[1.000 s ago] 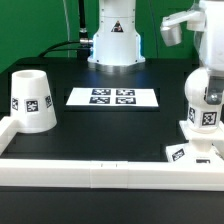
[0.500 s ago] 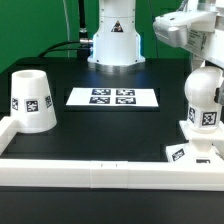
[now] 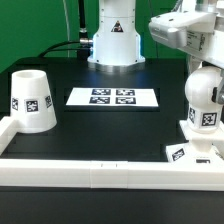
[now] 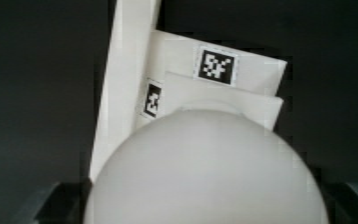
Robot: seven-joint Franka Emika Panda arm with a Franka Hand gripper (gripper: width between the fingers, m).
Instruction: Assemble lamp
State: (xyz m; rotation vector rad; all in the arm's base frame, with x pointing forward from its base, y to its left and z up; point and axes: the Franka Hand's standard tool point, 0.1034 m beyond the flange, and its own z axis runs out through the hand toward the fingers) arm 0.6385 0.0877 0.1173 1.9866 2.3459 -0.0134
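The rounded bulb (image 3: 204, 100) stands upright on the small square base (image 3: 192, 153) at the exterior view's right, against the white rail. My gripper (image 3: 203, 60) is at the bulb's top, and the arm reaches in from the upper right. In the wrist view the bulb (image 4: 202, 165) fills the space between my two dark fingers (image 4: 55, 205), which are still closing on it. The base (image 4: 229, 70) shows beyond the bulb. The truncated-cone shade (image 3: 32, 100) stands at the exterior view's left.
The long white rail (image 3: 100, 172) runs along the front and turns up both sides; it also shows in the wrist view (image 4: 131, 80). The marker board (image 3: 113, 97) lies flat mid-table. The robot's base (image 3: 113, 40) stands at the back.
My gripper and wrist have turned above the bulb. The bulb, base and shade have not moved.
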